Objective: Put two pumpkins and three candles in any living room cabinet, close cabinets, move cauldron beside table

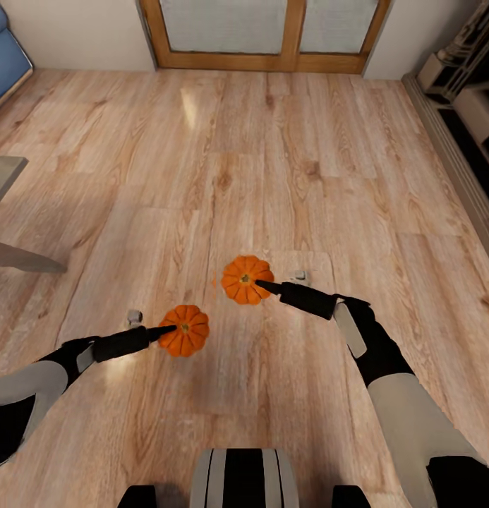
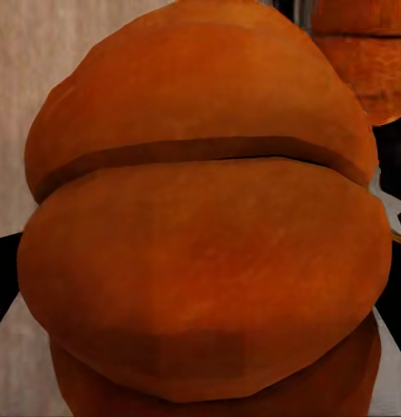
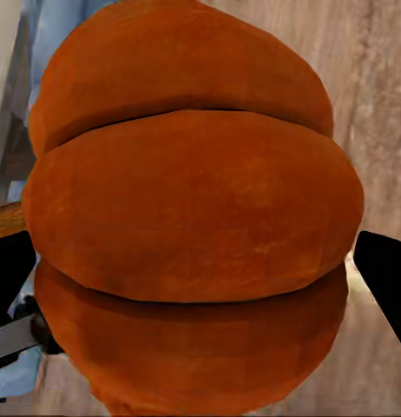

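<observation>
Pumpkins, two, small, orange, ribbed. Nearer item: left pumpkin, carried above the plank floor in the left gripper, whose dark fingers were clamped across its flank; in the left wrist view its rind sat hard against the camera. Next item: right pumpkin, likewise clasped by the right gripper, a black finger showing at each side of the fruit in the right wrist view. Both stood just apart from each other, stems up, ahead of the robot's base. Handling, as judged: light, rigid, smooth-skinned and rounded, so liable to roll or slip; best gripped across the widest ribs at mid-height, not by the stem. Further off: grey table corner at left, blue sofa beyond, wood-framed doors at the far wall
</observation>
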You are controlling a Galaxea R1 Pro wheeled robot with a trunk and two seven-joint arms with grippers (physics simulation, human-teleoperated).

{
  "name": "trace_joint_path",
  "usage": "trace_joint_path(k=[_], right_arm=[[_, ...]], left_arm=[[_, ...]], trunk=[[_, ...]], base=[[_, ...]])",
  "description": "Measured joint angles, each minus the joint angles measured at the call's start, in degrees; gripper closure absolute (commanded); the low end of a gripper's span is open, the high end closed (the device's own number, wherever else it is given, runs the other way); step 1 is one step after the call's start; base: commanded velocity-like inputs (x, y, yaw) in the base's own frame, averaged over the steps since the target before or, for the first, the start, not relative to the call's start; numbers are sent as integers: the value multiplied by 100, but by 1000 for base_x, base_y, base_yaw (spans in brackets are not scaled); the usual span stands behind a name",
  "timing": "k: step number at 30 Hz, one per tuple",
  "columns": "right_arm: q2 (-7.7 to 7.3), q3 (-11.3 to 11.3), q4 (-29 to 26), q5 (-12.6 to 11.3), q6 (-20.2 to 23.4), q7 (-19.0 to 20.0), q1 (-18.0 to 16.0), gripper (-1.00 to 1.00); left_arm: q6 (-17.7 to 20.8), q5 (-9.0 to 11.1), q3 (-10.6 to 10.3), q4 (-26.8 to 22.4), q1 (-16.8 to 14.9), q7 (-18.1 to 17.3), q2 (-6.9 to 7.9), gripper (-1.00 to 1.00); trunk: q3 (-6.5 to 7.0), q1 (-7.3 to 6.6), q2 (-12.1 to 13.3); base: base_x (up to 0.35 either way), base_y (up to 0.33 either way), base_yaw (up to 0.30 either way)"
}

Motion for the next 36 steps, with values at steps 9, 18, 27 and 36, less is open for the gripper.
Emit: trace_joint_path(k=[9,18,27,36], right_arm=[[-680,-24,965,1414,-117,-1206,536,100],[-659,-28,1121,1355,-107,-1202,555,100],[-687,-35,1390,1353,-612,-1170,554,100],[-664,-30,1345,1353,-617,-1151,554,100]], left_arm=[[4,-41,501,-64,-362,1006,-96,100],[36,-55,437,-70,-346,1060,-278,100],[49,-52,386,-40,-346,1093,-393,100],[61,-61,409,-76,-352,1045,-399,100]], trunk=[[198,-22,12],[398,-46,24],[598,-69,36],[797,-92,48]], base=[[0,0,0],[0,0,0],[0,0,0],[0,0,0]])
